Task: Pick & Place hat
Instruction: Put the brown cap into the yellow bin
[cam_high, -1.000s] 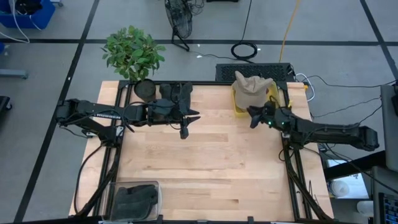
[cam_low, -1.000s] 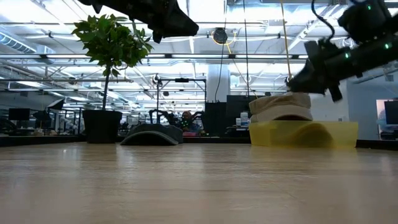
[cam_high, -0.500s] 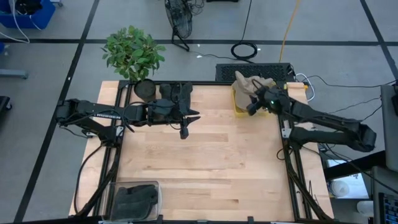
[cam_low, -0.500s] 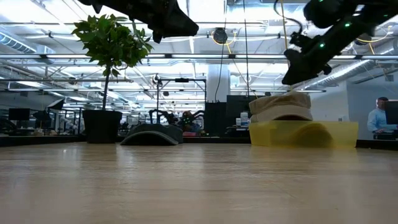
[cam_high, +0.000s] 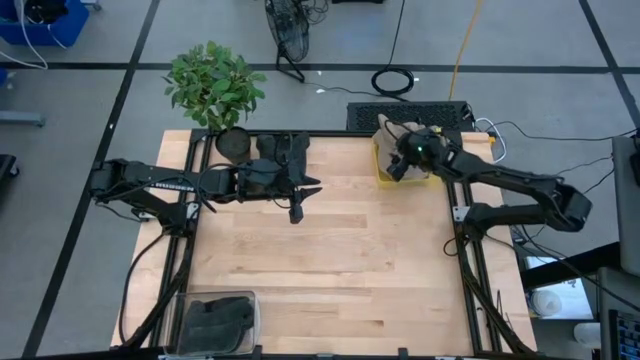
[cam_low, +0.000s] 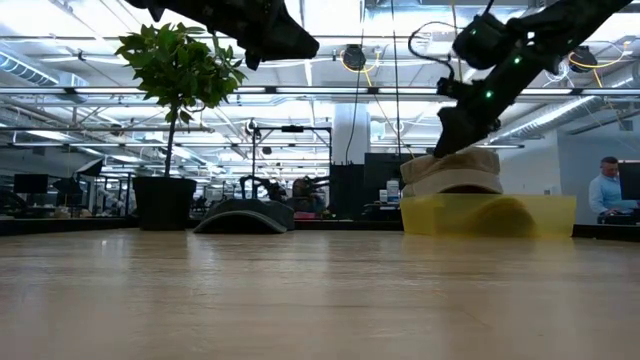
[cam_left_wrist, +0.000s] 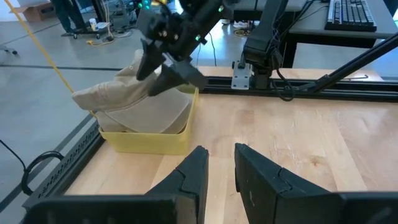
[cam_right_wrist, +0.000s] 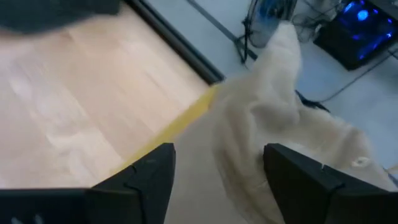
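The right gripper (cam_high: 404, 166) hangs with its fingers spread just over the tan hat (cam_high: 393, 135), which lies heaped in the yellow bin (cam_low: 500, 216) at the counter's (cam_high: 330, 260) far right corner. The left gripper (cam_high: 297, 203) waits above the counter near the dark cap (cam_low: 243, 216), its fingers slightly parted and holding nothing

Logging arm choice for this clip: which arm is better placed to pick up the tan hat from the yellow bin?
The right. Its pincer is open directly over the tan hat in the yellow bin. The left pincer hangs above bare table, well away from the bin.
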